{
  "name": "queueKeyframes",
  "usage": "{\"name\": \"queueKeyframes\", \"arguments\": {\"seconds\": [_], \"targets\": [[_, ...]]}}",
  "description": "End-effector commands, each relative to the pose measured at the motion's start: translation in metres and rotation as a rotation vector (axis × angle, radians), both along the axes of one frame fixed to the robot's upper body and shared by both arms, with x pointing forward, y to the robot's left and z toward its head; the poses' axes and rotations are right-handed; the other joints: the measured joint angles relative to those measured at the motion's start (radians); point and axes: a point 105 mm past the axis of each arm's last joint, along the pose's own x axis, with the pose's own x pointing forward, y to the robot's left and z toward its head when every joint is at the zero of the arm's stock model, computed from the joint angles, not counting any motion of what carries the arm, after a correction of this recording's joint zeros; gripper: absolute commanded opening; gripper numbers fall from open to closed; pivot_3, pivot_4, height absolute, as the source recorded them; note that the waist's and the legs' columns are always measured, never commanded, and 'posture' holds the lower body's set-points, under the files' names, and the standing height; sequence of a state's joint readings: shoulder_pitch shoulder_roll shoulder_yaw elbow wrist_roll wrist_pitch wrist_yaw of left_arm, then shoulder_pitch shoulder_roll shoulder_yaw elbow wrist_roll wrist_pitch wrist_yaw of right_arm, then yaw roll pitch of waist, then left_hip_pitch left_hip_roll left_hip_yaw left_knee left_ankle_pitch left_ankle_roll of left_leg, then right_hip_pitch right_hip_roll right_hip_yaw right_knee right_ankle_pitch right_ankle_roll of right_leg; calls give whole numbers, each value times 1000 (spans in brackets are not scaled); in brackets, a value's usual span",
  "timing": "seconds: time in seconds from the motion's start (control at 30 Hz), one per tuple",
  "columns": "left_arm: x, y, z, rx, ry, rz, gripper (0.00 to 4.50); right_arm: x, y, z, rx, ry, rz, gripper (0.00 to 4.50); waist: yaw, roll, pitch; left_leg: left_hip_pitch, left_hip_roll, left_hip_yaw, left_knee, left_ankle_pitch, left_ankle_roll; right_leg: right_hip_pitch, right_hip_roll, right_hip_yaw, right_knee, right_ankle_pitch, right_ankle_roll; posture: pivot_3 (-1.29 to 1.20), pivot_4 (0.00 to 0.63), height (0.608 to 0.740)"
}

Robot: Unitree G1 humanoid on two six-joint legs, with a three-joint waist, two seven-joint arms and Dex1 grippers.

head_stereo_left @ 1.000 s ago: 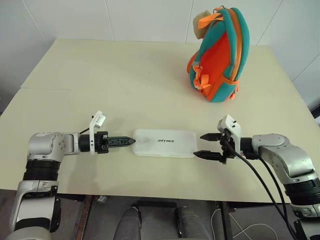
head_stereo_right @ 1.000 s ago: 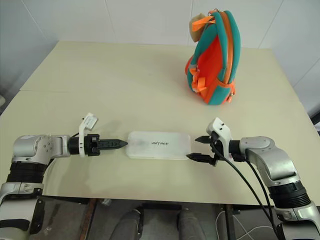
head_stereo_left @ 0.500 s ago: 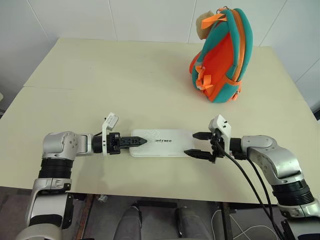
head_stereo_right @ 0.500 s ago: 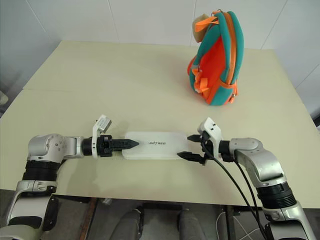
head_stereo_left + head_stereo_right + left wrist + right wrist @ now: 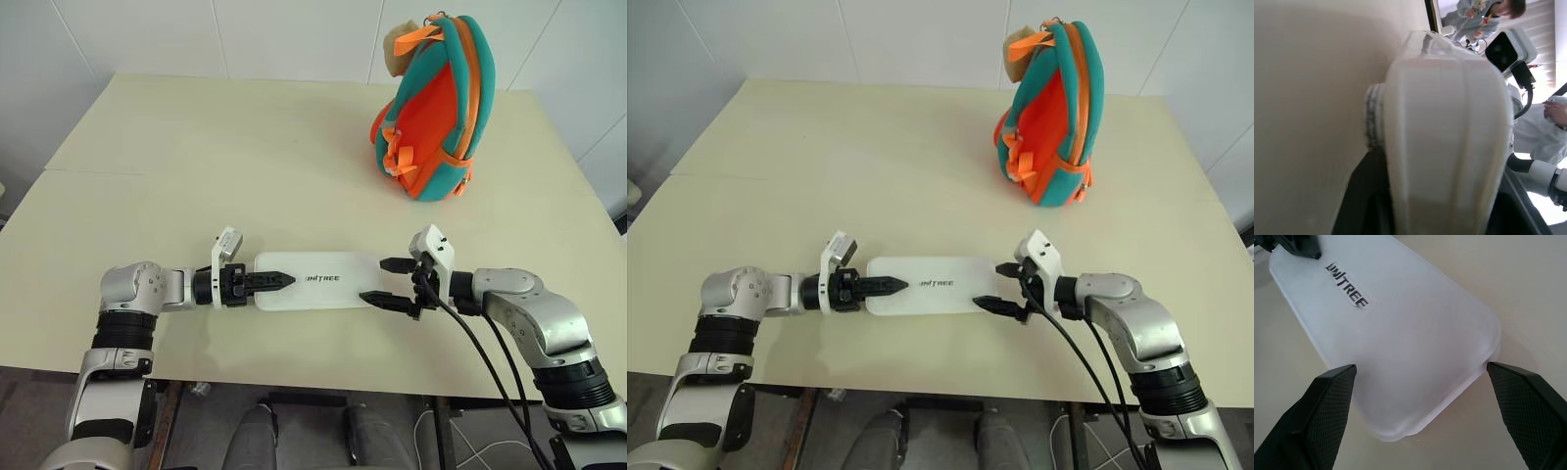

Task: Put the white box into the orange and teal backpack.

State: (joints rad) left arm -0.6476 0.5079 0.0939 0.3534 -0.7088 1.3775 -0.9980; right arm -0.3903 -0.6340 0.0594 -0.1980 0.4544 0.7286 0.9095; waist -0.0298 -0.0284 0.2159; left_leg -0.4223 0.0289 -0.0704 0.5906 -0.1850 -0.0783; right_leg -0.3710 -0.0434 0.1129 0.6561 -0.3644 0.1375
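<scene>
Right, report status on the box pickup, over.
Left gripper closed on the white box's left end. Right gripper open, fingers straddling its right end. Box flat on the table. Backpack upright at the far right; path between clear.

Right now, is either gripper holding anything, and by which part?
The left gripper is closed on the white box's left end; the right gripper holds nothing.

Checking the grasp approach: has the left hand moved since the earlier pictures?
Yes. The left hand has slid in over the near end of the box, toward its lettering; earlier its tips stopped at the box's edge.
</scene>
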Motion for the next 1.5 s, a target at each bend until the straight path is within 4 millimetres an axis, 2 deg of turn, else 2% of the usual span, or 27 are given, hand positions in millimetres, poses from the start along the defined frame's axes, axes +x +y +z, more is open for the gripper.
{"name": "queueKeyframes", "arguments": {"seconds": [0.03, 0.13, 0.17, 0.23, 0.3, 0.37, 0.47, 0.57, 0.63, 0.77, 0.93, 1.03, 1.1, 1.2, 1.27, 1.3, 1.4, 1.5], "targets": [[1, 0, 4, -16, -17, 16, 1237, 2, -4, 19, 43, -65, -35, 4500, 0, 0, 0, 0, 0, 0, 0, 0, 0, 0, 0, 0, 0, 0, 0, 0, 150, 740], [4, 0, 7, -19, -36, 29, 1237, 5, -9, 25, 47, -85, -67, 4500, 0, 0, 0, 0, 0, 0, 0, 0, 0, 0, 0, 0, 0, 0, 0, 0, 150, 740], [6, 3, 15, -49, -70, 41, 1237, 13, -20, 32, 35, -124, -124, 4500, 0, 0, 0, 0, 0, 0, 0, 0, 0, 0, 0, 0, 0, 0, 0, 0, 150, 740], [8, 15, 37, -135, -114, 71, 1237, 35, -50, 57, 10, -230, -291, 4500, -4, 0, 0, 0, 0, 0, 0, 0, 0, 0, 0, 0, 0, 0, 0, 0, 150, 740], [10, 27, 40, -110, -141, 112, 1237, 56, -81, 91, 5, -354, -485, 4500, -7, 0, 0, -1, 0, 1, 0, 0, 0, -2, 0, 1, 0, 1, 0, 0, 150, 740], [12, 34, 35, -67, -147, 149, 1237, 70, -100, 119, 25, -450, -621, 4500, -12, 0, 0, -1, 0, 1, 0, 0, 0, -3, 0, 1, 1, 1, 0, 0, 150, 740], [11, 39, 28, -44, -140, 166, 1237, 87, -108, 147, 43, -538, -736, 4500, -14, 0, 0, -1, 1, 1, -4, 0, -1, -4, 0, 1, 0, 0, -1, 0, 150, 740], [9, 37, 23, -32, -137, 160, 1237, 104, -104, 166, 89, -580, -799, 4500, -23, 0, 0, -1, 1, 2, -6, 0, -1, -4, 0, 1, -2, 0, -2, 0, 150, 740], [9, 35, 22, -30, -139, 156, 1237, 111, -100, 168, 109, -577, -812, 4500, -24, 0, 0, -1, 1, 2, -8, 1, -1, -5, 0, 1, -3, 0, -2, 0, 150, 740], [5, 31, 21, -41, -148, 147, 1237, 129, -77, 163, 128, -544, -795, 4500, -28, 0, 0, -1, 1, 2, -9, 1, -1, -5, -1, 1, -3, -1, -2, 0, 150, 740], [2, 35, 21, -43, -166, 177, 1237, 151, -79, 146, 79, -532, -877, 4500, -31, 0, 0, -1, 1, 2, -8, 1, -2, -5, 0, 1, -1, -1, -2, 0, 150, 740], [0, 39, 20, -40, -174, 200, 1237, 156, -71, 144, 99, -518, -848, 3883, -32, 0, 0, -1, 1, 2, -7, 1, -2, -5, 0, 1, 0, -1, -2, 0, 150, 740], [-1, 41, 20, -38, -176, 211, 1237, 155, -66, 149, 111, -525, -815, 3229, -32, 0, 0, -1, 1, 2, -7, 1, -2, -5, 0, 1, 0, -1, -2, 0, 150, 740], [-3, 44, 20, -41, -177, 226, 1237, 150, -72, 161, 149, -545, -821, 3229, -33, 0, 0, -1, 1, 2, -7, 1, -2, -5, 0, 1, 0, -1, -1, 0, 150, 740], [-3, 44, 19, -41, -177, 233, 1237, 150, -74, 162, 149, -554, -826, 3229, -32, 0, 0, -1, 1, 2, -8, 1, -2, -5, 0, 1, 0, -1, -2, 0, 150, 740], [-3, 44, 18, -40, -177, 238, 1237, 150, -78, 159, 142, -569, -850, 3064, -32, 0, 0, -1, 1, 2, -8, 1, -2, -5, 0, 1, 0, -1, -2, 0, 150, 740], [-1, 43, 17, -36, -179, 244, 1237, 152, -78, 149, 130, -563, -856, 2311, -32, 0, 0, -1, 1, 2, -8, 1, -2, -5, 0, 1, 0, -1, -2, 0, 150, 740], [1, 39, 21, -41, -191, 232, 1237, 149, -77, 151, 141, -585, -843, 1247, -32, 0, 0, -1, 1, 2, -7, 1, -2, -5, 0, 1, 0, -1, -2, 0, 150, 740]]}}
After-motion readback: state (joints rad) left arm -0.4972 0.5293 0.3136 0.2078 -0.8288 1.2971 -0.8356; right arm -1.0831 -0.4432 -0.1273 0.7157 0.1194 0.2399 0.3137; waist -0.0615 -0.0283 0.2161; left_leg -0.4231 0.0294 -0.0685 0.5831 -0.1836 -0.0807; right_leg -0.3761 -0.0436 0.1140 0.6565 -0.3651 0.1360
